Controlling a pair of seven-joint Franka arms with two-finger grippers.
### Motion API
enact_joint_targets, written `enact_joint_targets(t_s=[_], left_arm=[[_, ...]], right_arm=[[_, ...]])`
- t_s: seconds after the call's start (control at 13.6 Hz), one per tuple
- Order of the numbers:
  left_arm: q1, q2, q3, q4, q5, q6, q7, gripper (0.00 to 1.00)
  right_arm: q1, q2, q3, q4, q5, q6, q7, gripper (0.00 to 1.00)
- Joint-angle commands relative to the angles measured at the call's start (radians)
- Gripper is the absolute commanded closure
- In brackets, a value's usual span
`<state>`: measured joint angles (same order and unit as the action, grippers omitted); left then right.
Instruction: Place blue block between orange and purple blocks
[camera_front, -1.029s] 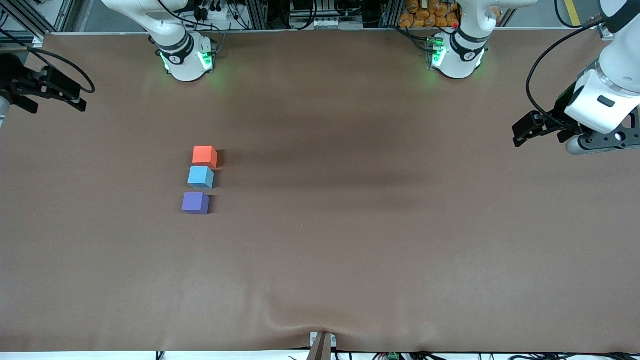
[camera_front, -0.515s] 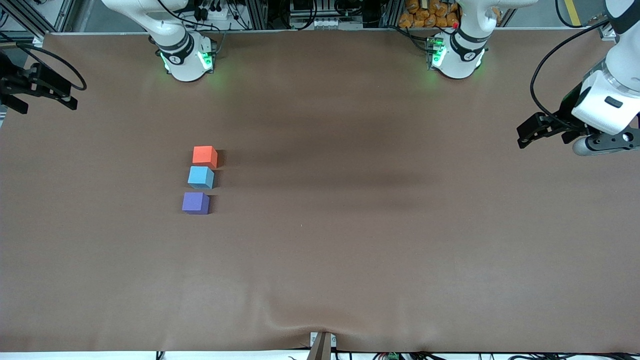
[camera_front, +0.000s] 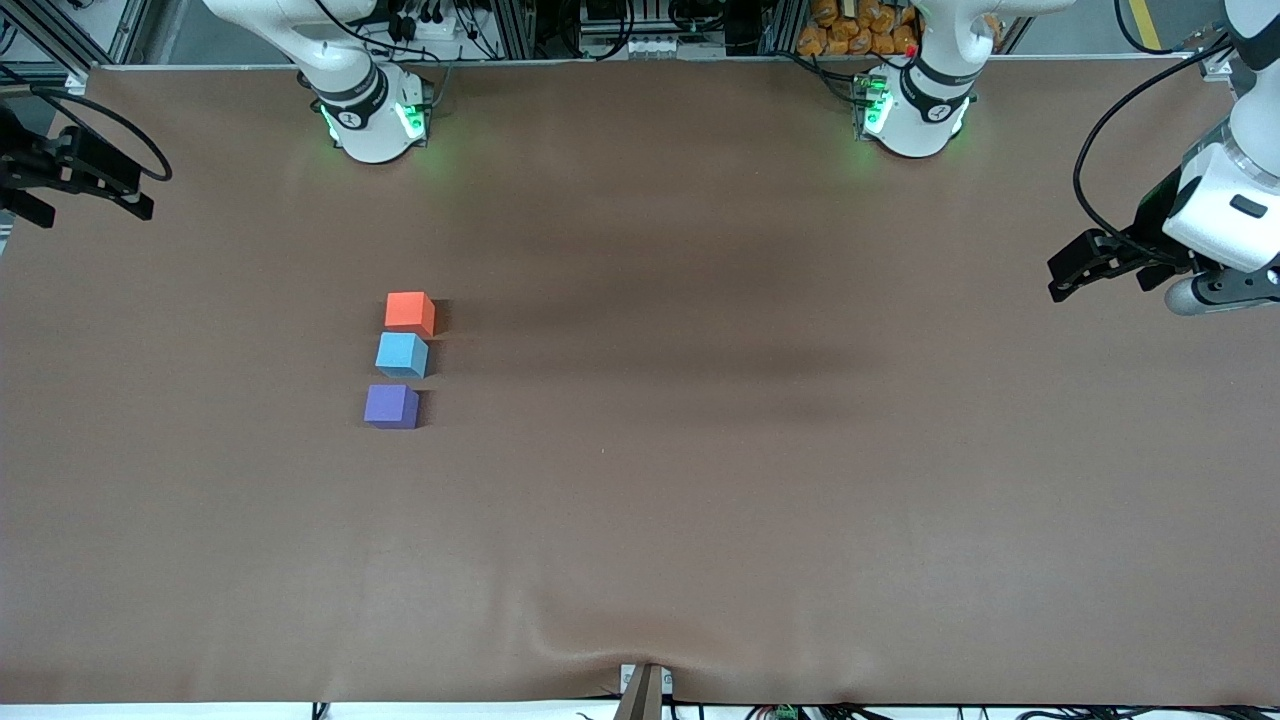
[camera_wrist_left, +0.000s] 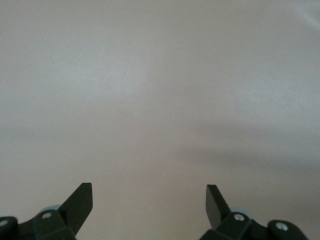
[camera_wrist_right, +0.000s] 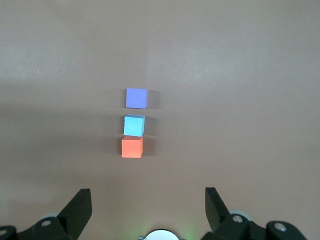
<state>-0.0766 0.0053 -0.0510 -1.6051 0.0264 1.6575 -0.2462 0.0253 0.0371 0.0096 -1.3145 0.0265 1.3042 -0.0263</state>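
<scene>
Three cubes stand in a short line on the brown table, toward the right arm's end. The orange block (camera_front: 409, 312) is farthest from the front camera, the blue block (camera_front: 401, 354) is in the middle, and the purple block (camera_front: 391, 406) is nearest. The blue block almost touches the orange one; a small gap separates it from the purple one. The right wrist view shows purple (camera_wrist_right: 136, 98), blue (camera_wrist_right: 134, 125) and orange (camera_wrist_right: 132, 147). My right gripper (camera_front: 88, 212) (camera_wrist_right: 148, 196) is open and empty over the table's edge. My left gripper (camera_front: 1062, 280) (camera_wrist_left: 149, 192) is open and empty, far from the cubes.
The two arm bases (camera_front: 372, 118) (camera_front: 912, 110) stand along the table's back edge. A small bracket (camera_front: 645, 690) sits at the table's near edge, where the brown cover wrinkles. The left wrist view shows only bare table.
Both grippers have drawn outward toward their ends of the table. The three cubes have not moved.
</scene>
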Motion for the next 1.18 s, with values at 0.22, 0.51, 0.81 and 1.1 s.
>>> enact_joint_targets(t_s=[0.22,0.51,0.81,1.1], left_arm=[[0.006,-0.011,-0.010,-0.001,0.024,0.011,0.018,0.00],[0.008,-0.019,-0.012,-0.001,0.024,0.015,0.021,0.00],[0.006,-0.019,-0.013,0.001,0.024,0.005,0.036,0.00],[0.006,-0.019,-0.015,0.036,0.018,-0.022,0.033,0.00]], right_arm=[[-0.005,-0.010,0.003,0.001,-0.005,-0.013,-0.015,0.00],[-0.016,-0.010,0.004,0.001,-0.002,-0.013,-0.018,0.00],[-0.013,-0.010,0.004,0.001,-0.002,-0.011,-0.018,0.00],[-0.010,-0.010,0.003,0.001,-0.002,-0.013,-0.018,0.00]])
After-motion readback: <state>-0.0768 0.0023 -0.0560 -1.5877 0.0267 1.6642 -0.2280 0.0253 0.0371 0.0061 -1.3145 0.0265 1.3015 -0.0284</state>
